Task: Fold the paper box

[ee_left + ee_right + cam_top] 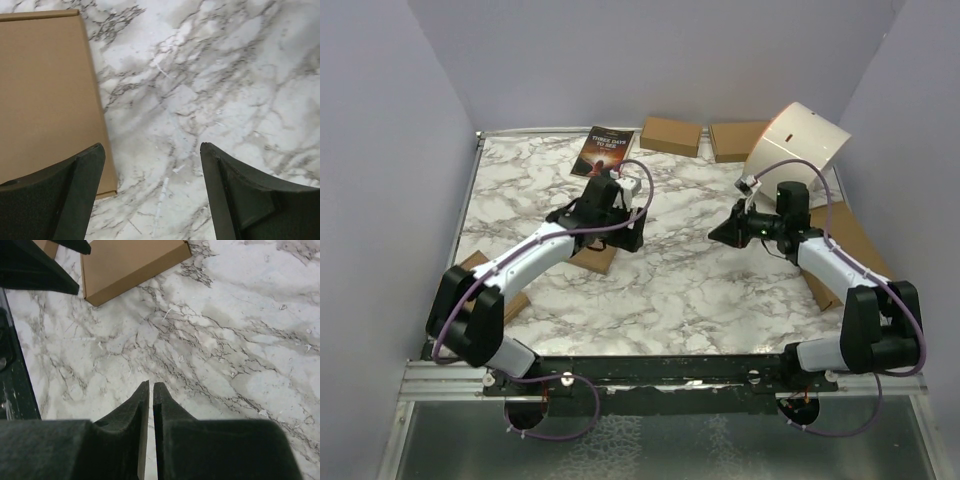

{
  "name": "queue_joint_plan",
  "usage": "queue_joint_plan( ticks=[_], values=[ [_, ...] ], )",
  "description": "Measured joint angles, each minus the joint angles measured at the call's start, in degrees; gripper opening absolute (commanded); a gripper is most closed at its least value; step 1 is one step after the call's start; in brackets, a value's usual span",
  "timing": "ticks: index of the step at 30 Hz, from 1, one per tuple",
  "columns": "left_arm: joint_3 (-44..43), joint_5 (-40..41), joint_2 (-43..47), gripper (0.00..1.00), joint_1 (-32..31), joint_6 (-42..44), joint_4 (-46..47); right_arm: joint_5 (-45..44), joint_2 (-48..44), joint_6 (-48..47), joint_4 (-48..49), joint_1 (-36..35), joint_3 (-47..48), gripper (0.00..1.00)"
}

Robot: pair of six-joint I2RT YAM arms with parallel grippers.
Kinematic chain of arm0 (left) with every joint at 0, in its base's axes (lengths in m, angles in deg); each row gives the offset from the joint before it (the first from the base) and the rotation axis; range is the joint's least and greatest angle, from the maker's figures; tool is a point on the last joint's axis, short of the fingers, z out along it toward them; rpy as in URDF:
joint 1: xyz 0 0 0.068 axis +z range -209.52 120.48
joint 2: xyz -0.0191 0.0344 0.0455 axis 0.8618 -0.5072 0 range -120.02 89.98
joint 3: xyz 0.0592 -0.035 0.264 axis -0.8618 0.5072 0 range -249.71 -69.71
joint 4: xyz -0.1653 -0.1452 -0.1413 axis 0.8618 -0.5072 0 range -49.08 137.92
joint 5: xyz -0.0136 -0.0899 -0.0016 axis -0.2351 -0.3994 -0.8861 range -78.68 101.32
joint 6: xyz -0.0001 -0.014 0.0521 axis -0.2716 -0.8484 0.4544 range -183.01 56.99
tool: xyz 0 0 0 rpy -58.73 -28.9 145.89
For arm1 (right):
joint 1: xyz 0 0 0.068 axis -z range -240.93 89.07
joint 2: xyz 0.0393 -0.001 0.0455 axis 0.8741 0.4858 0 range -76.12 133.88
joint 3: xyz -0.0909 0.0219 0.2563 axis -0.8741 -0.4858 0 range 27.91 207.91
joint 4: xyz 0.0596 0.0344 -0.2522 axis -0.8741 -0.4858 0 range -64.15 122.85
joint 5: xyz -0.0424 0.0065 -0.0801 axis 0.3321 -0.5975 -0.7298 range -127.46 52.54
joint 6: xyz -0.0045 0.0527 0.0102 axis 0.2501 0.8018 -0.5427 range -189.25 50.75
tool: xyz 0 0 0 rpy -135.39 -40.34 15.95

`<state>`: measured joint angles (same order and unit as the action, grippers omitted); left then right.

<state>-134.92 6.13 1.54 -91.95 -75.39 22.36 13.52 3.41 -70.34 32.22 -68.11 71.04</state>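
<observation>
The paper box lies closed and flat on the marble table, a shallow brown cardboard rectangle. It fills the left of the left wrist view and shows at the top of the right wrist view. My left gripper hovers open and empty above the box's right edge; in its own view the left finger is over the box and the right finger is over bare marble. My right gripper is shut and empty to the right of the box, above marble.
A book, two small brown boxes and a white curved hood stand along the back. A large flat brown box lies under the right arm. Another brown box lies at the left edge.
</observation>
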Motion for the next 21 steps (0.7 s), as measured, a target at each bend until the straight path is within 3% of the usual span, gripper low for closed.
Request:
queue_joint_plan(
  ticks=[2, 5, 9, 13, 16, 21],
  values=[
    [6.4, -3.6, 5.7, 0.84, 0.6, -1.5, 7.5, 2.4, -1.2, -3.3, -1.9, 0.7, 0.2, 0.24],
    [15.6, -7.1, 13.6, 0.99, 2.1, -3.8, 18.4, 5.1, -3.4, -8.3, -4.6, 1.7, 1.2, 0.41],
    [23.1, -7.9, 22.2, 0.99, 4.4, -6.3, 26.9, 5.3, -7.8, -14.5, -8.1, 2.7, 3.5, 0.67],
    [22.3, -7.9, 26.8, 0.99, 8.5, -7.7, 28.0, 1.8, -13.8, -19.6, -10.1, 2.8, 5.7, 0.99],
    [16.6, -8.4, 27.3, 0.99, 11.9, -7.5, 25.4, -2.5, -17.6, -22.3, -11.8, 2.8, 9.9, 1.00],
    [3.8, -10.0, 27.9, 0.99, 14.4, -6.5, 22.4, -8.3, -16.0, -21.6, -16.7, 2.8, 27.7, 1.00]
  ],
)
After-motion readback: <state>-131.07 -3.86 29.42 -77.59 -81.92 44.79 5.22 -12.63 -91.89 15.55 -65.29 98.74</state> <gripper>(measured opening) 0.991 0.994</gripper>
